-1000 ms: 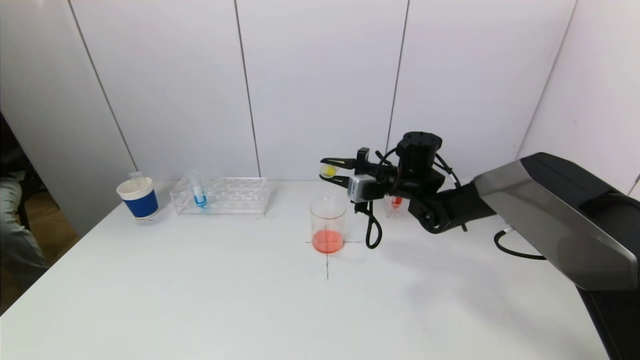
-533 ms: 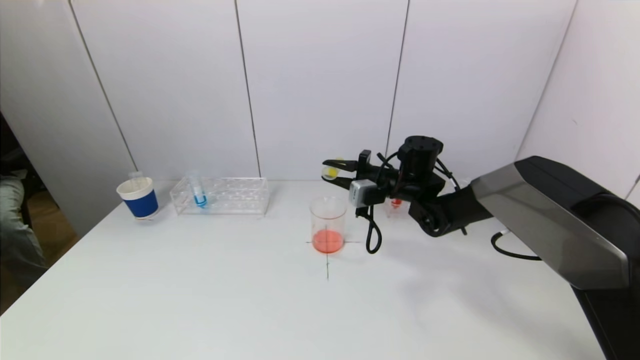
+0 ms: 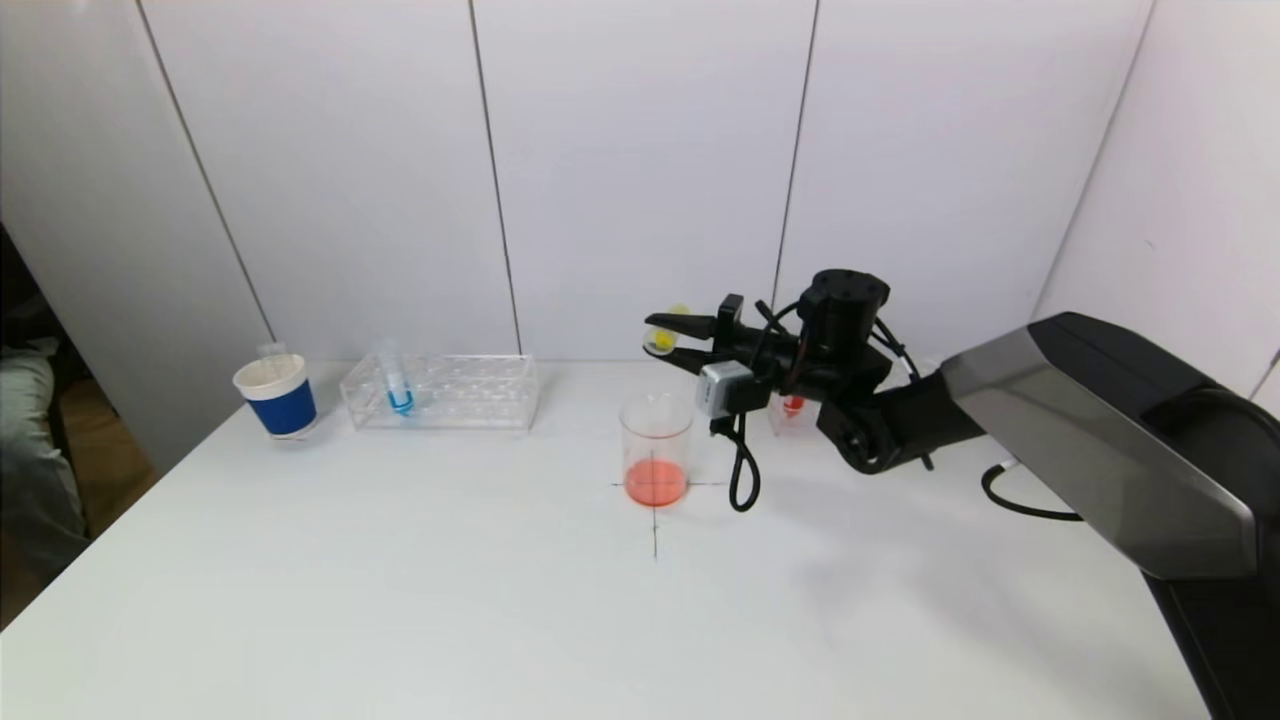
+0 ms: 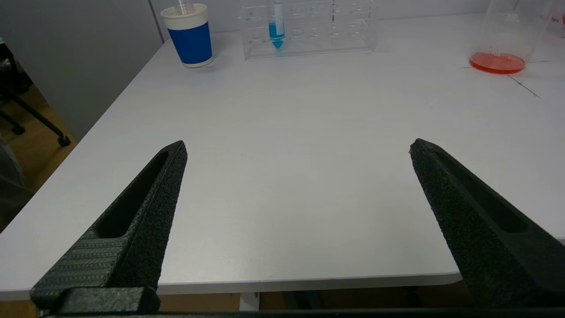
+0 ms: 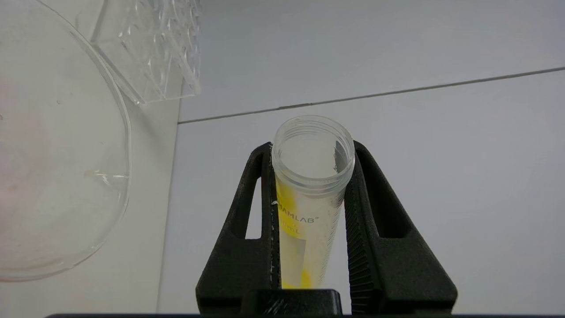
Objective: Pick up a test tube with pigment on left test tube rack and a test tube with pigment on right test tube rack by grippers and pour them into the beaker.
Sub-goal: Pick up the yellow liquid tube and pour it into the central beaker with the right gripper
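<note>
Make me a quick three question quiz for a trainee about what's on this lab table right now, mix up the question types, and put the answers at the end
1. True or false: the right gripper is shut on a test tube with yellow pigment.
2. Multiple choice: what colour is the liquid in the beaker? A) blue B) orange-red C) green
3. Fill in: the tube with blue pigment stands in the left test tube rack, and to that rack's left sits a blue and white paper ____.

Key
1. True. It holds the tube just behind and above the beaker; the left gripper is open, well above the table's near edge.
2. B
3. cup
</note>
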You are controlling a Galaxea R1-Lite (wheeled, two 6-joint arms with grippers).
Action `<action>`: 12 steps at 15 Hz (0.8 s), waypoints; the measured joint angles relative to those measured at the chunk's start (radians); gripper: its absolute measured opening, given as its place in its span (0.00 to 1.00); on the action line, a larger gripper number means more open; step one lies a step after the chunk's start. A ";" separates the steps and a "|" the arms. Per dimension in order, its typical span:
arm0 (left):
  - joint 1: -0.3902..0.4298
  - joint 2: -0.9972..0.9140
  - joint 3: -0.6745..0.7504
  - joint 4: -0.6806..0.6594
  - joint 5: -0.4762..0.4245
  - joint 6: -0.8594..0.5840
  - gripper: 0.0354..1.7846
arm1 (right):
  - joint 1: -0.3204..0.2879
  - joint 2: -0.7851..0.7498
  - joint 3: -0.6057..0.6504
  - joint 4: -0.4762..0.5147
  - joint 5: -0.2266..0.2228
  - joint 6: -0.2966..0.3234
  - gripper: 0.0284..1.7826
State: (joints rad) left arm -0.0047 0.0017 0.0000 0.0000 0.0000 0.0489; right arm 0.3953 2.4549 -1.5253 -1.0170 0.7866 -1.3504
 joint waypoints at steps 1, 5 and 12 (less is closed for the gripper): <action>0.000 0.000 0.000 0.000 0.000 0.000 0.99 | 0.000 0.000 0.000 -0.001 0.000 -0.009 0.26; 0.000 0.000 0.000 0.000 0.000 0.000 0.99 | 0.000 0.000 0.004 -0.023 -0.001 -0.038 0.26; 0.000 0.000 0.000 0.000 0.000 0.000 0.99 | -0.002 0.000 0.000 -0.055 -0.005 -0.071 0.26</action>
State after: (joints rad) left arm -0.0047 0.0017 0.0000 0.0000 0.0000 0.0494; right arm 0.3934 2.4553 -1.5255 -1.0717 0.7817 -1.4219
